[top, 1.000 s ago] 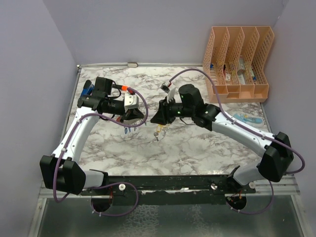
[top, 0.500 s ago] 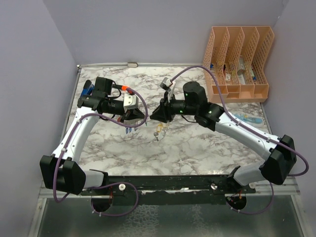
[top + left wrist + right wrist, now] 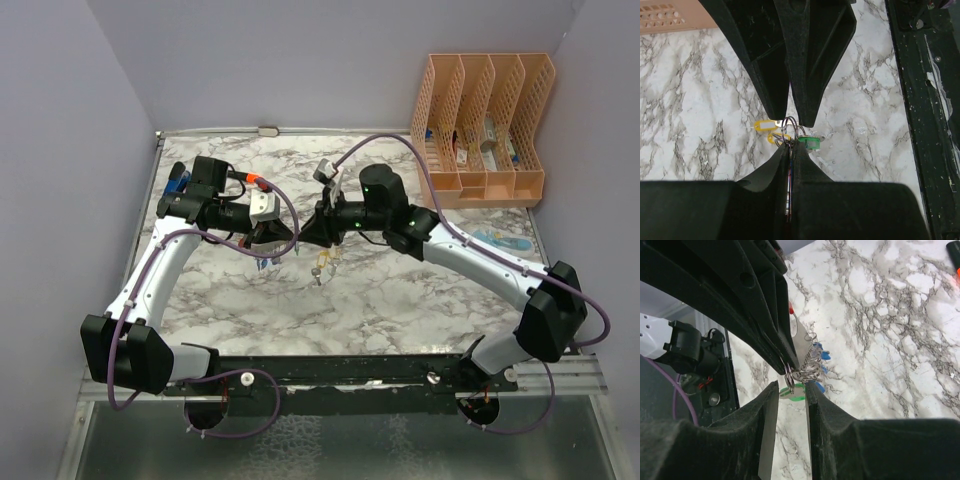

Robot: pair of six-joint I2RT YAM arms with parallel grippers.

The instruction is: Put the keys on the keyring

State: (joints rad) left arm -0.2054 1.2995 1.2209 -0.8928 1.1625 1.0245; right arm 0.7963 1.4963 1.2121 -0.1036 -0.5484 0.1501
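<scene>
Surface (image 3: 400, 295): grey-veined white marble, walled in pale lilac; both arms meet over its mid-left part.
Left tool (image 3: 790, 150): clenched on keyring, which is seen edge-on btw. its fingers in left wrist view.
Keyring (image 3: 798, 340): silver-grey plate w/ a red spot, held at left tool's tips and aimed at right tool.
Blue keys (image 3: 823, 356): hung on a wire coil just beside keyring's end.
Green key (image 3: 811, 144): just below right tool's tips.
Yellow keys (image 3: 763, 125): close beside green key; whether they rest on surface cannot be told.
Right tool (image 3: 791, 386): jaws narrowly apart, astride a small ring by green key; actual grip cannot be told.
Background: orange file rack (image 3: 500, 187) at far-right corner; orange marker (image 3: 255, 181) near left arm.
</scene>
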